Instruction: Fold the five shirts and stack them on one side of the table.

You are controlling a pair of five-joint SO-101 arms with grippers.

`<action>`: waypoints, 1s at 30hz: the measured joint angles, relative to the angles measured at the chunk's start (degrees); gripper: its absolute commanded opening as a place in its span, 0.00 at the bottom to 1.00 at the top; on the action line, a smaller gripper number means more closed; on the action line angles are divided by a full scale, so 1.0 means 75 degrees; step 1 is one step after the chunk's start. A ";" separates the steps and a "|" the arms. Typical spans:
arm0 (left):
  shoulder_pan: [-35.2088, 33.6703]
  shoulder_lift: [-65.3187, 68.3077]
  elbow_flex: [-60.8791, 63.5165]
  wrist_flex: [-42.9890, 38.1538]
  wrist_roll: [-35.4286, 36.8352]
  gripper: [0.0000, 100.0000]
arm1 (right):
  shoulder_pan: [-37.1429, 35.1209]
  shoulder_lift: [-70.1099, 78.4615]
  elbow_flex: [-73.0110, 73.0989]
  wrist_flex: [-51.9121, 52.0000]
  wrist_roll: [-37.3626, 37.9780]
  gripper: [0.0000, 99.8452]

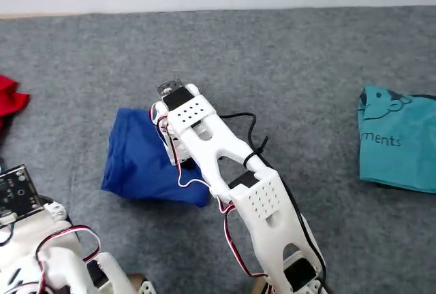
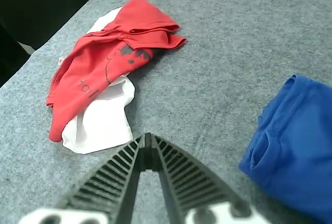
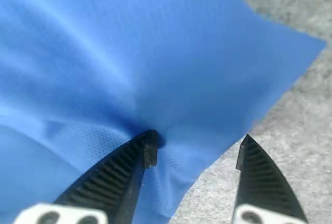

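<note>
The blue shirt (image 1: 136,158) lies bunched in a rough, creased rectangle left of centre on the grey table (image 1: 286,56). The right gripper (image 3: 198,145) is spread over it, 1 finger (image 3: 129,167) denting the cloth near its edge. The left gripper (image 2: 148,141) is pressed together above the felt, near a crumpled red shirt (image 2: 104,63) atop a white shirt (image 2: 104,123).

Bright, even, diffuse overhead light on grey felt counter (image 1: 306,56). Soft narrow shadow along near edge of crumpled blue fabric shirt (image 1: 136,161). Dark pocket of shadow in its crease in right wrist view. Faint shadow under red printed shirt (image 2: 98,73). White plastic right arm (image 1: 259,192) brightly lit.
</note>
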State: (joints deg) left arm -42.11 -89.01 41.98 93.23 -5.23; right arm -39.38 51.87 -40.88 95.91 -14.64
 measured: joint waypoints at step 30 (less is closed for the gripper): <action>0.0000 0.0000 0.0000 0.0000 0.0000 0.00 | 0.2204 -0.0844 -0.0234 0.0305 0.3856 0.01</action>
State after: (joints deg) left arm -42.11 -89.01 41.98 93.23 -5.23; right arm -22.86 45.54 -42.64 98.20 14.29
